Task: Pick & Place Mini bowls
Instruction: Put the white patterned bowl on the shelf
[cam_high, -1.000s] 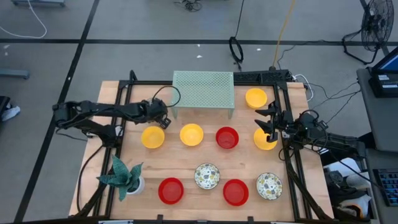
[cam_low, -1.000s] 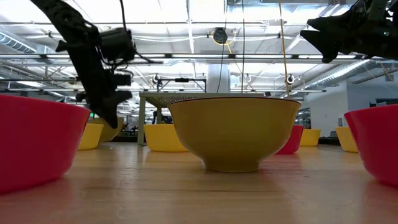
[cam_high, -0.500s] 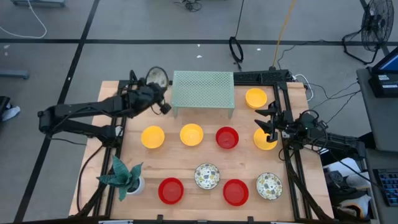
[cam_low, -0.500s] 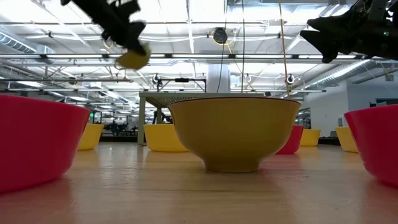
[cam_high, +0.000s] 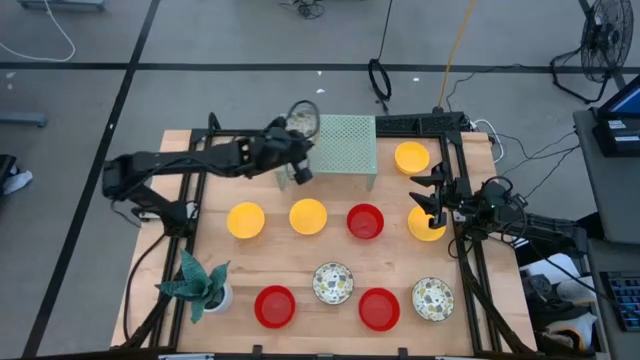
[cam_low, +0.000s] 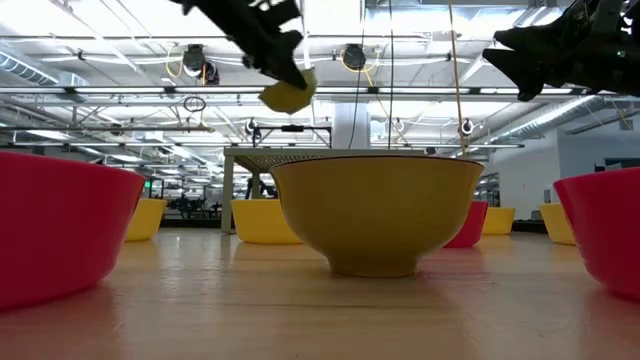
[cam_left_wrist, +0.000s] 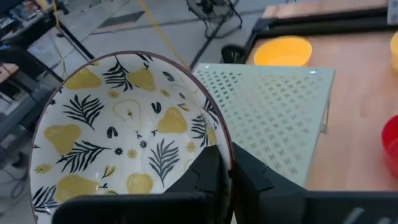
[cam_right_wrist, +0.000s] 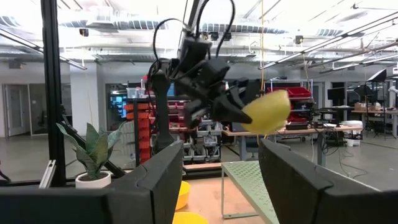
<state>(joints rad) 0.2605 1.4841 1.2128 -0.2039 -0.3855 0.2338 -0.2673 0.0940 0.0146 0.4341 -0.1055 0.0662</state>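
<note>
Left gripper (cam_high: 296, 160): you have it raised over the near-left corner of the pale green rack (cam_high: 340, 142), fingers pressed together on the rim of a patterned bowl (cam_left_wrist: 124, 134).
Held bowl: white inside with yellow pears and dark leaves, tilted; its underside looks yellow in the low and right wrist views.
Right gripper (cam_high: 432, 192): your other arm waits at the table's right edge, fingers half open, hovering by the yellow bowl (cam_high: 424, 224) there; it grips nothing.
Rack: stands at the table's far edge, in the middle.
Far right corner: one yellow bowl (cam_high: 411, 157) sits beside the rack.
Middle row: three yellow bowls (cam_high: 246, 220) and one red bowl (cam_high: 365, 221) lie in a line, apart from one another.
Near edge: two red bowls (cam_high: 274, 306) alternate with two speckled bowls (cam_high: 332, 283).
Near-left corner: the potted plant (cam_high: 198, 287) stands there.
Writing: you will find no brand or label legible here; any small print may simply be too fine to read.
</note>
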